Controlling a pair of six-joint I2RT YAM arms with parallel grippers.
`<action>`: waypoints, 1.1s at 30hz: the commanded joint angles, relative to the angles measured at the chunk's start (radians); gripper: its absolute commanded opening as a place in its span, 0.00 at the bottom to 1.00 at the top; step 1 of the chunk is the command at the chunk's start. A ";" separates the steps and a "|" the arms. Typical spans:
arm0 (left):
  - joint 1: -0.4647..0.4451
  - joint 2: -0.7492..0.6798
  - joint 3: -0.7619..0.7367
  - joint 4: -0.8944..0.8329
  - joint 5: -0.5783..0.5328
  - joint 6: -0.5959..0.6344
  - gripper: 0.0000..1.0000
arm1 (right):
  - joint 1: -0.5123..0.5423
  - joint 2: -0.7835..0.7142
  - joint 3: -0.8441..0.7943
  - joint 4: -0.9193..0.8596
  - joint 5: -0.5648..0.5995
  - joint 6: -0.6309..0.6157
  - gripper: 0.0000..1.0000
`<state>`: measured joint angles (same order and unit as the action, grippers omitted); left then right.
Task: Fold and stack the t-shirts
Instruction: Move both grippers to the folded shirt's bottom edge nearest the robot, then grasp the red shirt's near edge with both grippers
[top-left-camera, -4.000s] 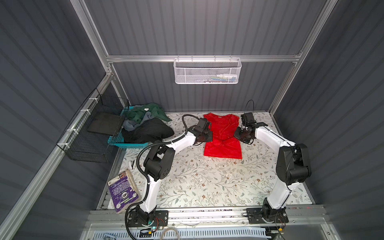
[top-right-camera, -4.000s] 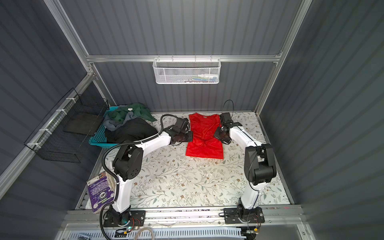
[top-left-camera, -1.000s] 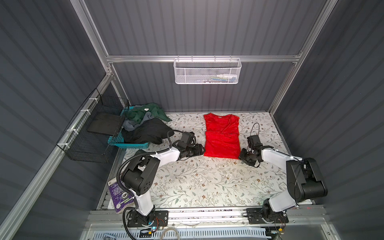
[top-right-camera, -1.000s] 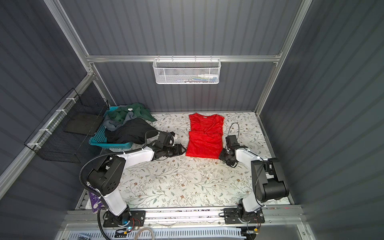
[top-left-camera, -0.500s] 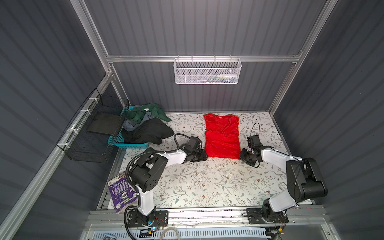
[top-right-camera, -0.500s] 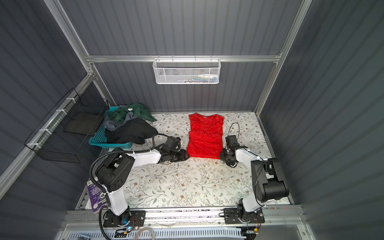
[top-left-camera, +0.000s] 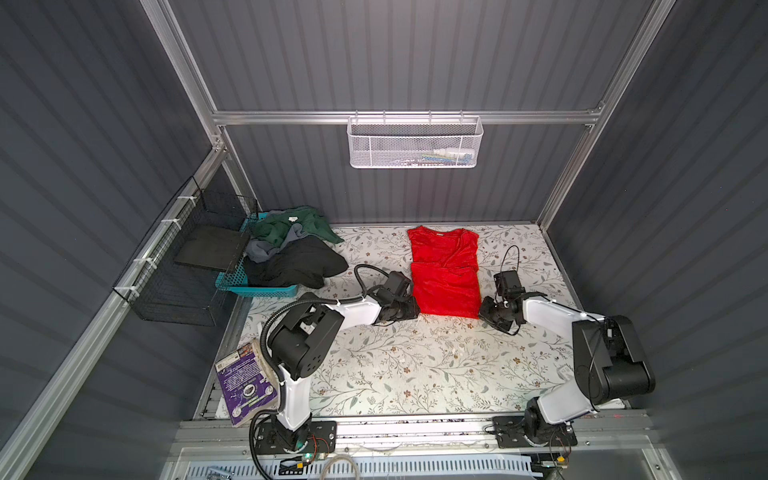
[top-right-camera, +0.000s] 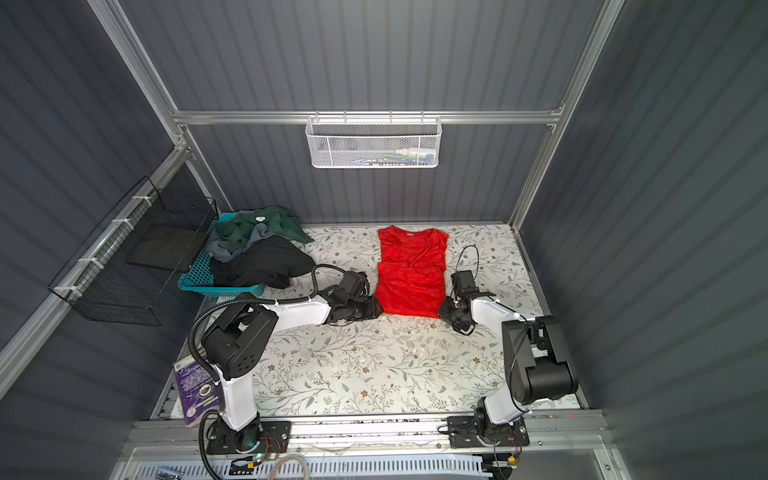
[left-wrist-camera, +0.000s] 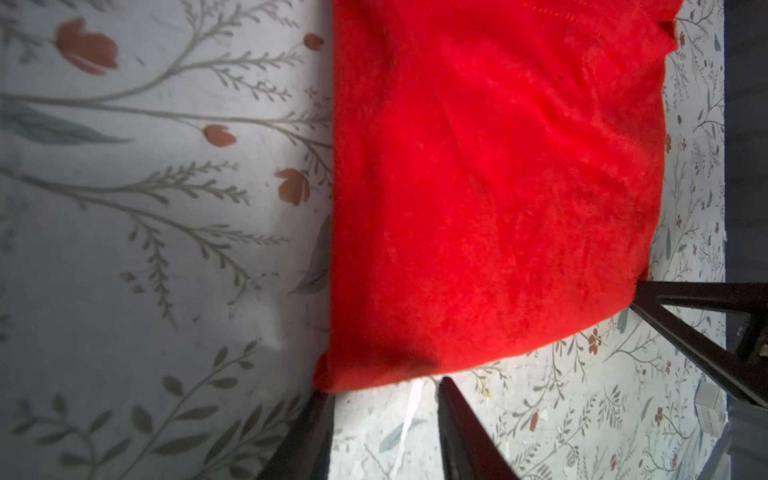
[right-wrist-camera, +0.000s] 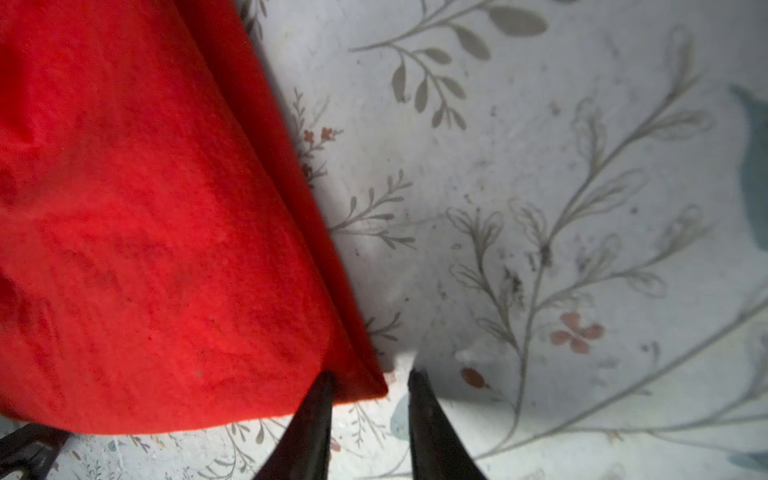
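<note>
the left gripper is lying low on the table, its jaws standing partly apart and pinching nothing. one fingertip is touching the near left corner of the red t-shirt, and bare floral surface is showing in the gap. the right gripper is mirroring it at the near right corner, jaws likewise partly apart, the cloth's tip lying between them but not being squeezed as far as the wrist view is showing. both are flanking the shirt's near edge, probably so as to catch both bottom corners together and carry them toward the collar for the next fold. in both top views the shirt is lying flat at the back middle of the table, looking already narrowed to a rectangle. the dark green t-shirt, grey t-shirt and black t-shirt are lying heaped over the teal basket at the back left, apparently awaiting their turn.
</note>
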<state>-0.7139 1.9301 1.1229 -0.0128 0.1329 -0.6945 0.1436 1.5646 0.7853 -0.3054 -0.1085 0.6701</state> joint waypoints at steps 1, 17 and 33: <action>0.001 0.025 -0.023 -0.105 -0.070 -0.021 0.47 | -0.002 0.008 -0.001 -0.005 0.007 -0.013 0.33; 0.001 0.086 0.031 -0.112 -0.077 0.014 0.39 | -0.002 0.008 0.002 -0.005 0.001 -0.020 0.32; -0.012 0.138 0.105 -0.139 -0.042 0.042 0.06 | -0.002 0.018 0.008 0.026 -0.014 -0.029 0.08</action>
<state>-0.7189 2.0171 1.2312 -0.0513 0.0784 -0.6666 0.1436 1.5650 0.7856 -0.2832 -0.1200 0.6456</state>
